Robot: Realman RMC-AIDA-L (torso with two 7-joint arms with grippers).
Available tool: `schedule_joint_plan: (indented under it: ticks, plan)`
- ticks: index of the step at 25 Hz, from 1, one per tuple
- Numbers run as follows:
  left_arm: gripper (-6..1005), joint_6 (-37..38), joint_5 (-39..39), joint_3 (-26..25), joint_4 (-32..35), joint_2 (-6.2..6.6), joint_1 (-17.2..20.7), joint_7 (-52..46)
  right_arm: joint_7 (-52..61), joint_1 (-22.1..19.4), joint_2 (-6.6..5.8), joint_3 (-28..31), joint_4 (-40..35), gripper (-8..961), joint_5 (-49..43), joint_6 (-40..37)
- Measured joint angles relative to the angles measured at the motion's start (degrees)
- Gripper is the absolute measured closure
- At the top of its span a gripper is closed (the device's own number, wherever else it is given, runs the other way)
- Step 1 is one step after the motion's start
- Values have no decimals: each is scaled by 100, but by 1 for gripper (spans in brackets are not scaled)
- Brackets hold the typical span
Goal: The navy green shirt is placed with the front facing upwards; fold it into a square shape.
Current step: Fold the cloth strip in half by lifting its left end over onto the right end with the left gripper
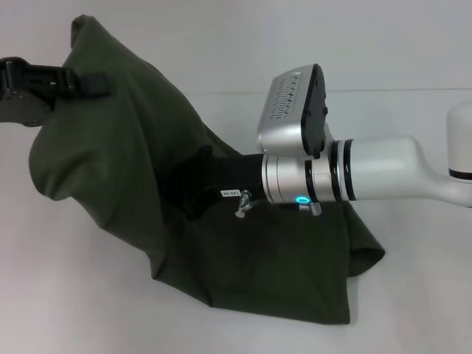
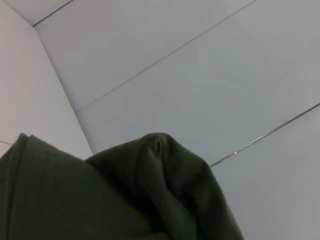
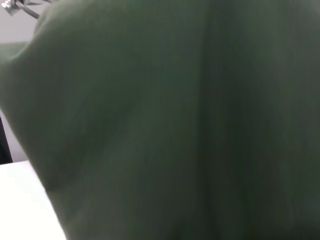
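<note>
The white counter (image 1: 413, 310) fills the head view, pale and plain, with a faint seam line running across its far part.

On it, and partly lifted off it, is the shirt (image 1: 110, 147), dark olive green and far bigger than either pincer. It sits left of centre and spreads toward the near right. Its left part is raised in a tall, tent-like heap that peaks toward the far left, while its near right part lies flat on the counter, ending in a straight hem and a rounded fold at the right. No print, collar or label shows; only plain cloth faces up. In the left wrist view the shirt (image 2: 150, 200) bunches into a rounded hump against the white surface, and in the right wrist view the shirt (image 3: 175, 125) covers nearly everything.

The right arm (image 1: 383, 173), white with a black forearm and a glowing blue ring, reaches in from the right and lies across the middle of the shirt. The right pincer (image 1: 193, 184) is pushed into the cloth at the foot of the raised heap, and I cannot tell whether it is wide or narrow.

The left pincer (image 1: 87, 82), black, comes in from the far left edge and is clamped on the shirt's upper fold, holding that part up.
</note>
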Motion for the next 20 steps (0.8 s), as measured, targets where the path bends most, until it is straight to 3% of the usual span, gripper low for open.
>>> schedule_joint_plan:
  ticks: [8, 12, 16, 20]
  plan:
    - [900, -317, 3, 88, -352, -74, 9, 191, -85, -57, -1, 86, 43, 887, 0, 13]
    - [900, -536, 2, 274, -474, -168, 1, 300, -86, -194, -27, 159, 56, 879, 0, 17]
    - [900, -669, -4, 382, -576, -205, 10, 372, -62, -545, -72, 195, -28, 872, 0, -26]
    - [900, -838, 10, 399, -703, -253, 16, 502, -20, -1162, -111, 414, -357, 865, 0, -201]
